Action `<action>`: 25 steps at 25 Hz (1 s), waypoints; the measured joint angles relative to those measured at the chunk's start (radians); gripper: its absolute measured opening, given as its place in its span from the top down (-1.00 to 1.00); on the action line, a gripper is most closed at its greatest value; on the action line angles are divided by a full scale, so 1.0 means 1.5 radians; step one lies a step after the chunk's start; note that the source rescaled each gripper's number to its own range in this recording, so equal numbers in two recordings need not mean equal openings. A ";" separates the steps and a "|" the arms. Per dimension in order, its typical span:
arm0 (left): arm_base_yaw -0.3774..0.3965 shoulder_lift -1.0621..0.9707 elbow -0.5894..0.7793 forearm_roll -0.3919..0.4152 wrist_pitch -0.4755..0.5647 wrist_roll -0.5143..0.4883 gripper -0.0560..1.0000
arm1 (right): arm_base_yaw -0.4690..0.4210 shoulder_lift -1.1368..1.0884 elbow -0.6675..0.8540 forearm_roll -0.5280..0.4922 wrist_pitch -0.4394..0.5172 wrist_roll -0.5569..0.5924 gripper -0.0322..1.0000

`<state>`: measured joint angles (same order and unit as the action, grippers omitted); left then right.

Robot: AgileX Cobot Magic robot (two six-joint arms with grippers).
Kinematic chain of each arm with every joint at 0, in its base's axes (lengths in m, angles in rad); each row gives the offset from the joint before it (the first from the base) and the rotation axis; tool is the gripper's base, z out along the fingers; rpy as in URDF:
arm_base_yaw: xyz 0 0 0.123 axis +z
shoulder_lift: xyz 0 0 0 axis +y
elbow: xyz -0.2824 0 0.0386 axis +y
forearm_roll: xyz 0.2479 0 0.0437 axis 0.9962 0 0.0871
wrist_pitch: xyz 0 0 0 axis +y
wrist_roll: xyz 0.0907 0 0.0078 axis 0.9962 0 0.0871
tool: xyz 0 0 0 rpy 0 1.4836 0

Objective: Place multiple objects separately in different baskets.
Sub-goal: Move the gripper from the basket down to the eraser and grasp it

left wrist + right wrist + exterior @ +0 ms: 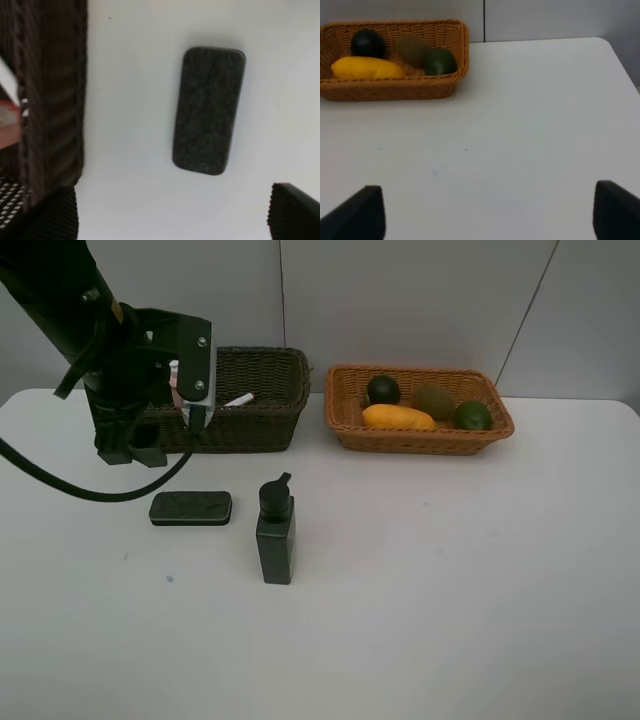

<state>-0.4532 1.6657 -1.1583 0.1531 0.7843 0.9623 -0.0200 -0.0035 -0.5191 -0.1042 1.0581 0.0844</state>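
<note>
On the left of the white table [420, 620] my left arm hangs in front of the dark basket [262, 400], its bulk covering that basket's left part. My left gripper [172, 215] is spread wide and grasps nothing; in the wrist view its two fingertips frame bare tabletop, with the dark basket's woven wall close beside one of them. The flat black block [190, 508] lies on the table just in front of the dark basket, beyond my open left jaws and clear of both fingers, nothing lying between. Inside the dark basket a white marker [238, 400] shows above the rim, and something pink sits behind my wrist, too hidden to name.

Next along, the black pump bottle [275, 532] stands upright near the block, apart from it.

Further right sits the orange basket [420, 435], holding the dark mangosteen [383, 389], yellow mango [398, 418], brown kiwi [434, 401] and green lime [472, 416].

My right gripper [487, 212] is likewise released and empty, over bare table, well apart from the orange basket.
</note>
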 joint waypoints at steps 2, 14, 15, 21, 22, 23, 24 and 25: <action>0.000 0.025 0.000 -0.001 -0.001 0.003 -1.00 | 0.000 0.000 0.000 0.000 0.000 0.000 -0.99; 0.000 0.164 0.000 -0.018 -0.038 0.044 -1.00 | 0.000 0.000 0.000 0.000 0.000 0.000 -0.99; 0.000 0.172 0.000 -0.022 -0.044 0.053 -1.00 | 0.000 0.000 0.000 0.000 0.000 0.000 -0.99; 0.001 0.209 -0.002 -0.042 -0.097 0.072 -1.00 | 0.000 0.000 0.000 0.000 0.000 0.000 -0.99; 0.002 0.215 -0.005 -0.045 -0.098 0.074 -1.00 | 0.000 0.000 0.000 0.000 0.000 0.000 -0.99; 0.003 0.221 -0.009 -0.048 -0.099 0.077 -1.00 | 0.000 0.000 0.000 0.000 0.000 0.000 -0.99; 0.005 0.225 -0.011 -0.052 -0.103 0.083 -1.00 | 0.000 0.000 0.000 0.000 0.000 0.000 -0.99; 0.008 0.228 -0.012 -0.056 -0.107 0.088 -1.00 | 0.000 0.000 0.000 0.000 0.000 0.000 -0.99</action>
<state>-0.4408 2.0078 -1.1759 0.0695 0.6240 1.0949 -0.0200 -0.0035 -0.5191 -0.1042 1.0581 0.0844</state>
